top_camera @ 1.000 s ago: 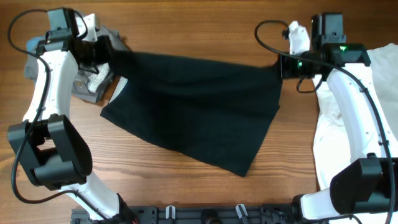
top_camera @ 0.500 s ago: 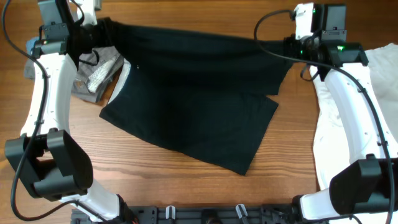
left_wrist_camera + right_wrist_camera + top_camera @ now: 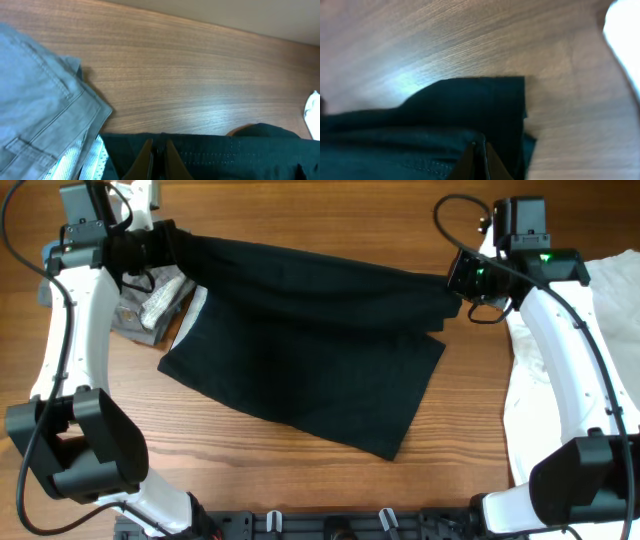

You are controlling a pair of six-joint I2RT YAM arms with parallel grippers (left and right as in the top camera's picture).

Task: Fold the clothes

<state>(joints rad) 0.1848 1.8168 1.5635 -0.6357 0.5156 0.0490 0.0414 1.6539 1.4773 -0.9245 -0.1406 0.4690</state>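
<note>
Black cloth shorts stretch over a brown wooden table. Left gripper and right gripper each pinch the top edge.

**Setting: wooden table under even light**

We record one piece of furniture, a brown wooden table, which fills the overhead view from edge to edge. Its grain runs left to right, with darker streaks. The light is soft and shadows are faint. In the right wrist view a pale glare patch lies on the wood. In the left wrist view a plain beige band shows beyond the table's far edge; we cannot tell wall from floor.
</note>
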